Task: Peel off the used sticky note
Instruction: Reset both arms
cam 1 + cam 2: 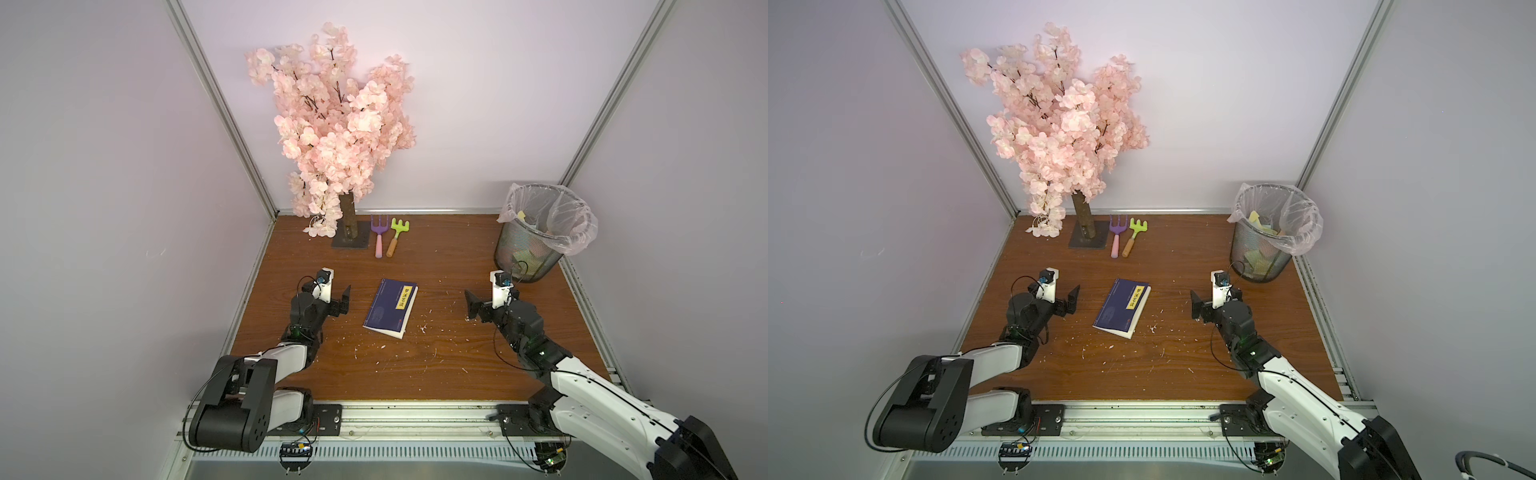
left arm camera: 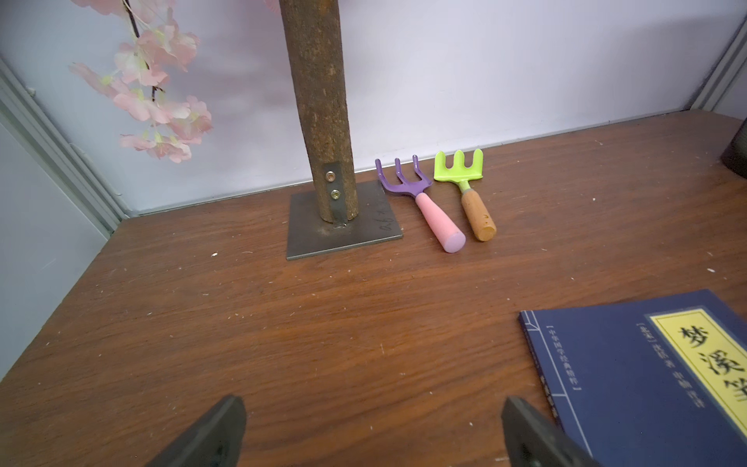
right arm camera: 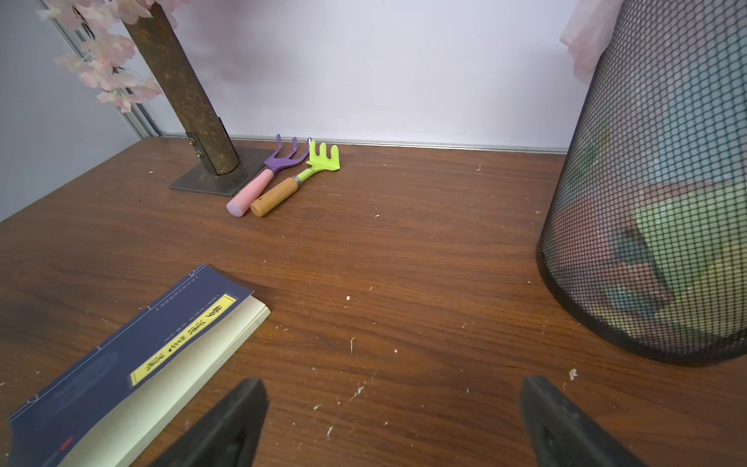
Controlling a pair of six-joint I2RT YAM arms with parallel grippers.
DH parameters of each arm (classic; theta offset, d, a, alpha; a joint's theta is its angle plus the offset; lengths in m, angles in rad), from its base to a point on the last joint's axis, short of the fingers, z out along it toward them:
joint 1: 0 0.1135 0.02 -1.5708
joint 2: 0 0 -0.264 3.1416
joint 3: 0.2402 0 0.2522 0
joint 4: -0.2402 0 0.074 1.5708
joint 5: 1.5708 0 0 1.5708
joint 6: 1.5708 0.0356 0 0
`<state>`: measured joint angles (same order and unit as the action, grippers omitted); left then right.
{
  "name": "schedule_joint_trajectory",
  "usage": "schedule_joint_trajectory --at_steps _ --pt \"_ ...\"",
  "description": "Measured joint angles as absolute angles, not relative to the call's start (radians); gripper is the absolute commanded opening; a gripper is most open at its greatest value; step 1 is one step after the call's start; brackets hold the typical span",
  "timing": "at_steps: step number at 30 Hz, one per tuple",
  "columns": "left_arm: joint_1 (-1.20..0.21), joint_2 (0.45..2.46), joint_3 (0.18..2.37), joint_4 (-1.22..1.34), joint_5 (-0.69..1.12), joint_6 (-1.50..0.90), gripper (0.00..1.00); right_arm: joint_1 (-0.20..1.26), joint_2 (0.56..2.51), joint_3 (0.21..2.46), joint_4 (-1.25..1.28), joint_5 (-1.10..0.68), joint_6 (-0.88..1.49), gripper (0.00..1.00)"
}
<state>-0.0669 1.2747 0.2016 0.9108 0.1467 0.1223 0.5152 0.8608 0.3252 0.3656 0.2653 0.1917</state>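
A dark blue book [image 1: 390, 307] [image 1: 1121, 307] lies closed in the middle of the wooden table, with a printed yellow title strip [image 2: 703, 364] [image 3: 182, 335] on its cover. No sticky note shows on the book; the used sticky note is hidden or out of view. To the left of the book my left gripper [image 1: 344, 301] [image 1: 1074, 299] [image 2: 374, 404] hovers open and empty. On the book's right my right gripper [image 1: 471, 305] [image 1: 1196, 305] [image 3: 394, 384] is open too, holding nothing. Both are apart from the book [image 2: 626, 396] [image 3: 101, 364].
A black mesh bin [image 1: 523, 257] [image 1: 1262, 253] [image 3: 655, 202] with a plastic liner and coloured paper stands at the back right, close behind my right gripper. A pink blossom tree [image 1: 336, 124] on a metal plate [image 2: 364, 238], a purple fork [image 1: 379, 235] and a green rake [image 1: 397, 235] stand at the back.
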Motion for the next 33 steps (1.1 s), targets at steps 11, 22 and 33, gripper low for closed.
schedule_joint_trajectory --at_steps 11,22,33 --pt "-0.005 1.318 0.171 1.093 0.126 0.068 0.98 0.515 0.813 0.301 0.366 0.286 0.19 0.99" --pt "0.008 1.538 0.17 1.257 0.082 0.004 0.98 0.515 0.812 0.301 0.357 0.295 0.19 0.99" --pt "0.008 1.536 0.195 1.258 0.076 0.0 0.98 0.262 1.025 0.287 0.539 0.234 0.077 0.99"
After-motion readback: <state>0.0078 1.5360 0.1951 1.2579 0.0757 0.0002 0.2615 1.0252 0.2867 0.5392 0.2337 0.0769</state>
